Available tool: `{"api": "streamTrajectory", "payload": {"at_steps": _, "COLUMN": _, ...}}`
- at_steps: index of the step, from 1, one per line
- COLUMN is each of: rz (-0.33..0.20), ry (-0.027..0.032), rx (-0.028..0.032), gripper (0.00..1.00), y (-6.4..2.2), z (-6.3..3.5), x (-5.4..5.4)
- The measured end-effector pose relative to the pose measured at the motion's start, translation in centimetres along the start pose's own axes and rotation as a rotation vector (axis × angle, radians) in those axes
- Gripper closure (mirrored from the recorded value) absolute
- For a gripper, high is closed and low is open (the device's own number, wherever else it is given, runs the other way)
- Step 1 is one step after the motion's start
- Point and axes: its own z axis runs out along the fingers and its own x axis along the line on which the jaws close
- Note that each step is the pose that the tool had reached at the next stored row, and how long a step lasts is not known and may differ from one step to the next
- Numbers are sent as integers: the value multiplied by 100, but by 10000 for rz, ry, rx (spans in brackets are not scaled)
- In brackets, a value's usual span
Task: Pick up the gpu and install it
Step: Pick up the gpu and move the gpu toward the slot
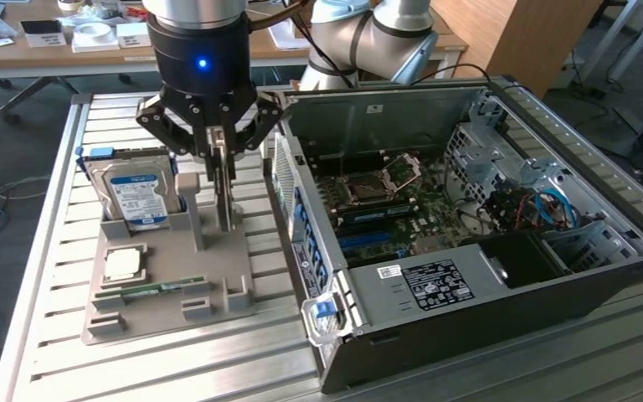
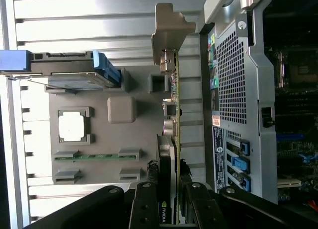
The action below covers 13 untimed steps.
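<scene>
The gpu [image 1: 223, 194] stands on edge, a thin card over the grey holder [image 1: 223, 295] on the exterior view's left. My gripper [image 1: 222, 155] comes down from above and is shut on the card's upper edge. In the wrist view the gpu [image 2: 175, 105] shows edge-on, with its beige metal bracket [image 2: 169, 30] at the far end, and my gripper [image 2: 171, 191] has a black finger on either side of it. I cannot tell whether the card's lower edge still sits in the holder's slot.
The open computer case [image 1: 589, 285] lies to the exterior view's right, motherboard [image 1: 383, 197] exposed; its perforated back panel [image 2: 233, 90] is close beside the card. The holder also carries a hard drive [image 1: 137, 197], a CPU [image 1: 124, 264] and a RAM stick [image 1: 154, 291].
</scene>
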Motion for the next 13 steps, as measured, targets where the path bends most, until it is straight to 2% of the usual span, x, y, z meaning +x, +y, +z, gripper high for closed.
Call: {"api": "streamTrajectory", "payload": {"at_steps": 13, "rz": -2, "ry": 5, "rx": 6, "gripper": 73, "y": 1, "z": -17, "x": 0}}
